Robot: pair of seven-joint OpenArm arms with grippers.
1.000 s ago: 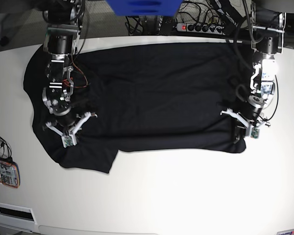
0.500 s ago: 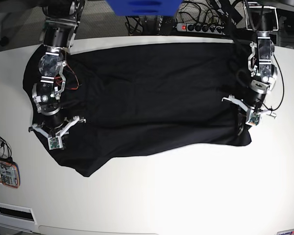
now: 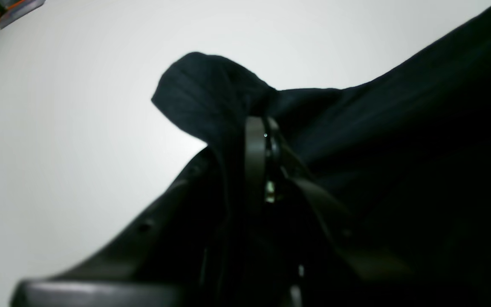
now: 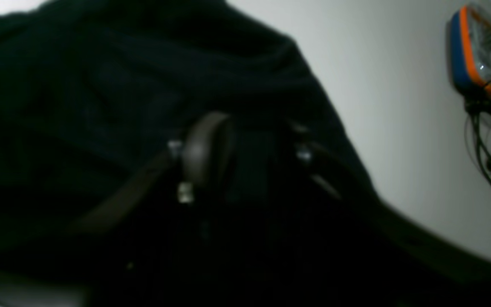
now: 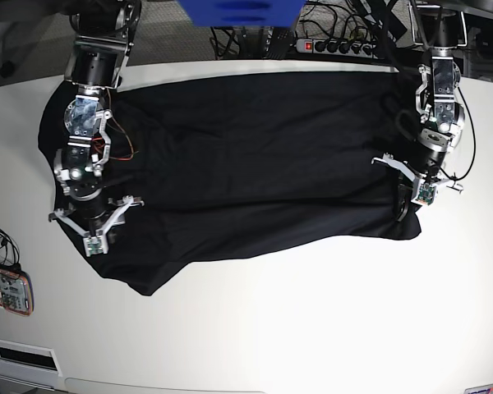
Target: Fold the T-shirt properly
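A white table (image 5: 312,328) carries the black T-shirt (image 5: 246,156), which lies spread across its far half, from the left edge of the base view to the right side. Behind the table run a power strip (image 5: 333,45) and tangled cables, with a blue object (image 5: 238,12) at the top edge; an orange-and-blue device (image 5: 6,289) sits at the table's left edge beside a coil of black wire. The right arm reaches down from the top left, its right gripper (image 5: 92,232) low over the shirt's left portion; in the right wrist view the jaws stand apart with dark cloth behind them, and whether they grip any fabric cannot be told. The left arm descends at the right, and the left gripper (image 5: 419,197) is closed tight on a bunched corner of the shirt (image 3: 211,94), raised well above the table. Compared with half a second ago, the right gripper's jaws have parted, the shirt's lower edge near the left has settled slightly, and the left gripper has hardly shifted.
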